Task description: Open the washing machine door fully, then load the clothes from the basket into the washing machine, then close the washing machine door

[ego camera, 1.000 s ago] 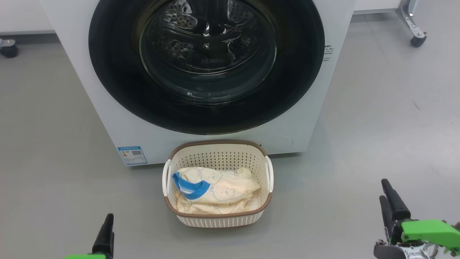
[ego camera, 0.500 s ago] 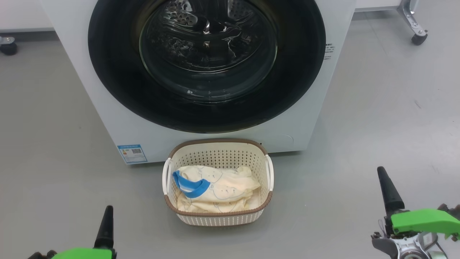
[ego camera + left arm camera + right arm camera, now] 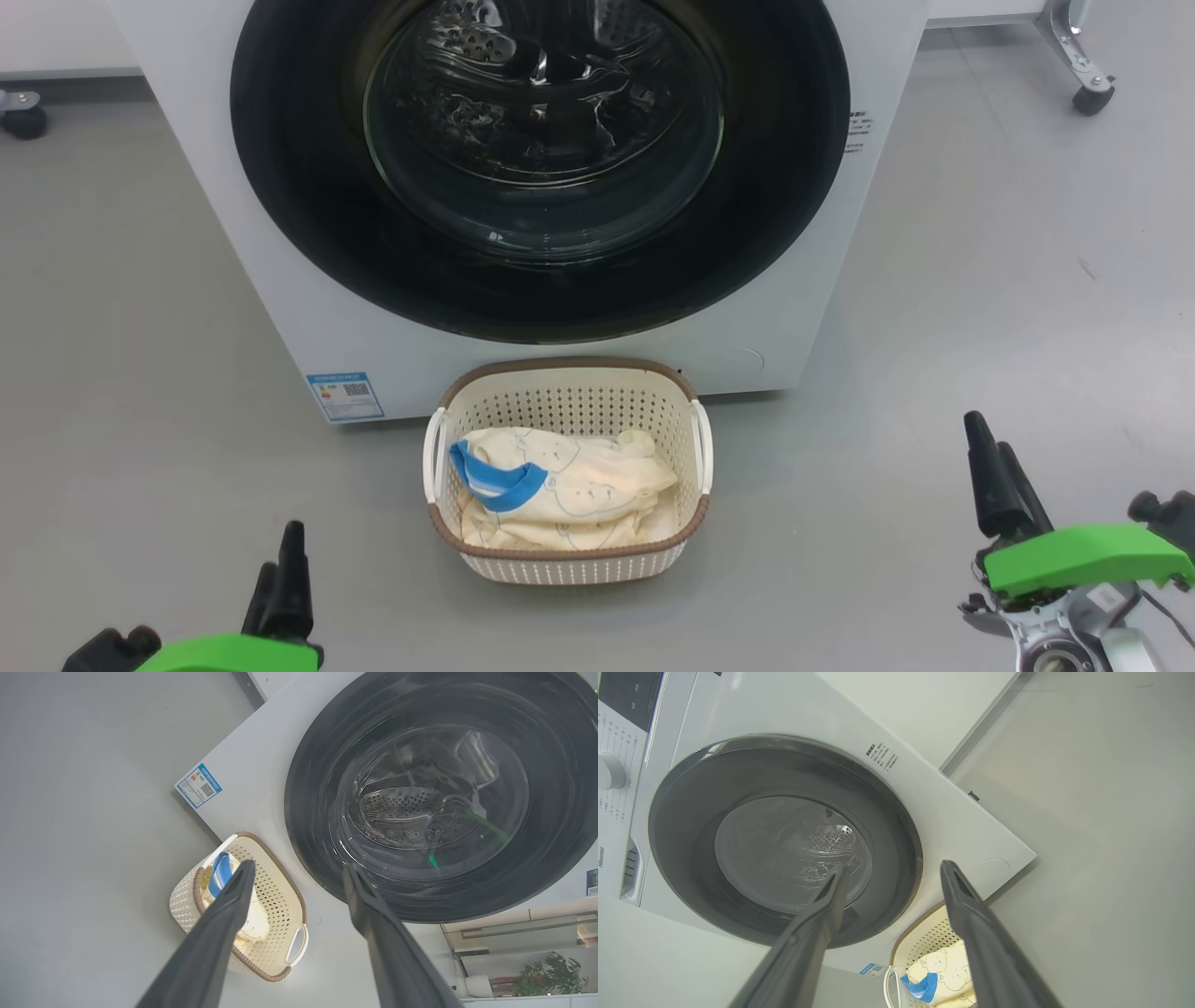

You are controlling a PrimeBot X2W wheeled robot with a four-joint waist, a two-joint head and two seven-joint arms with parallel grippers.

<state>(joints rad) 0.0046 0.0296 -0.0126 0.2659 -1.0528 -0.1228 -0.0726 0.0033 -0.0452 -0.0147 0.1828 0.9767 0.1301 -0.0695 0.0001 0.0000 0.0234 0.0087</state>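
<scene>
Sideways, grey floor (image 3: pixel 868 448) flanks the basket (image 3: pixel 569 567).

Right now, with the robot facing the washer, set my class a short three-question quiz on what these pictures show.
1. Fill in: the left tool and right tool both stand ____.
2. True or false: the door is open.
3. The clothes lie: A in the basket; B in the left tool; C in the right tool.
Key: 1 open; 2 false; 3 A.
</scene>
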